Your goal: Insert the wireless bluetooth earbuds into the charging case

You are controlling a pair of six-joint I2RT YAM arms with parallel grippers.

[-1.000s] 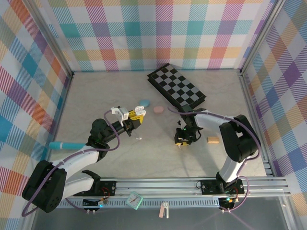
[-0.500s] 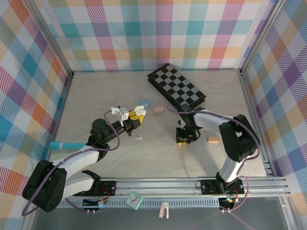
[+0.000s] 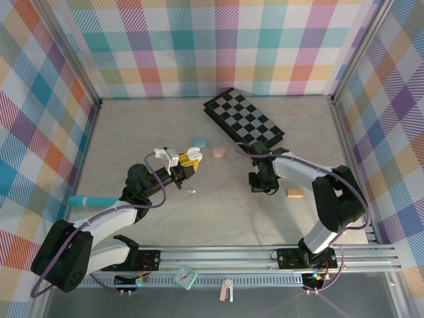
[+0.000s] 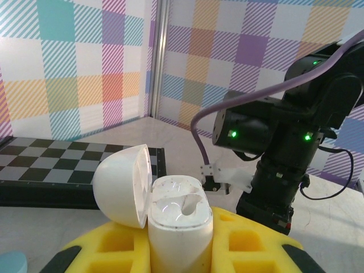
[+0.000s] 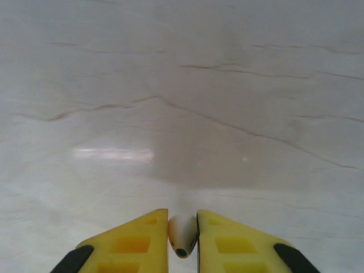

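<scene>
While the left gripper [image 3: 187,161] is clamped on the white charging case [image 4: 181,224] w/ lid flipped open toward 9 o'clock in its wrist cam, the right gripper [image 5: 182,220] is nearly closed, pinching a white earbud [image 5: 182,238] over the table [image 5: 182,85], approx 3 o'clock from the case.

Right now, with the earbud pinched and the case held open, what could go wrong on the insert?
1. The white earbud sits at the very tips of the right tool, so it may slip or twist in transit.
2. The charging case in the left tool has a narrow socket, and its open lid leans close beside it. The wide yellow fingers could knock either.
</scene>
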